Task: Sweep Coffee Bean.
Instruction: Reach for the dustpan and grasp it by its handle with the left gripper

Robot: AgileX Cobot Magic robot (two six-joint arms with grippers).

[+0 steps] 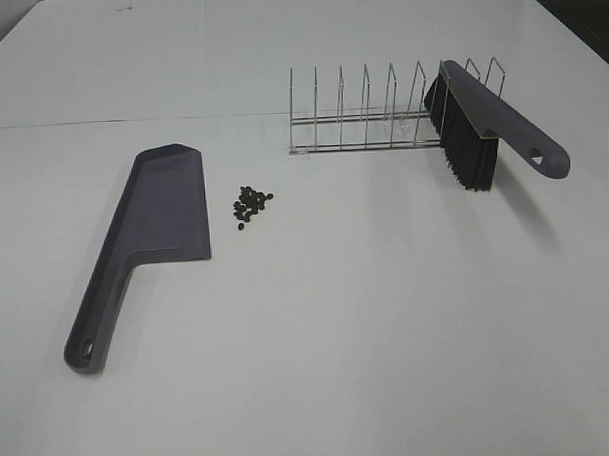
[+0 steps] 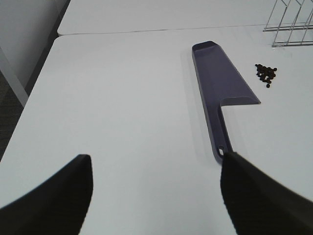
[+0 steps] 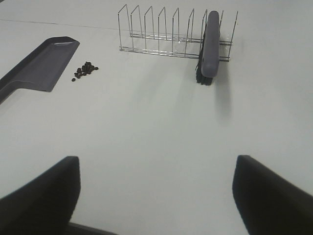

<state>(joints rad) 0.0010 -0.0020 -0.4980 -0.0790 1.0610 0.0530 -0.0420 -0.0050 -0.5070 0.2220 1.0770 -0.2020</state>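
A loose cluster of coffee beans (image 1: pixel 252 204) lies on the white table just right of the dark purple dustpan (image 1: pixel 154 228); the beans also show in the left wrist view (image 2: pixel 266 73) and the right wrist view (image 3: pixel 85 70). The dustpan (image 2: pixel 222 88) lies flat, handle toward the front. A purple brush (image 1: pixel 476 122) with black bristles rests in the wire rack (image 1: pixel 370 111), also visible in the right wrist view (image 3: pixel 210 46). My left gripper (image 2: pixel 154 193) is open, back from the dustpan's handle end. My right gripper (image 3: pixel 156 193) is open, well short of the brush. Neither gripper shows in the exterior high view.
The wire rack (image 3: pixel 161 32) stands at the back of the table with several empty slots. The table's left edge (image 2: pixel 34 93) drops to a grey floor. A seam (image 1: pixel 131 121) runs across the table behind the dustpan.
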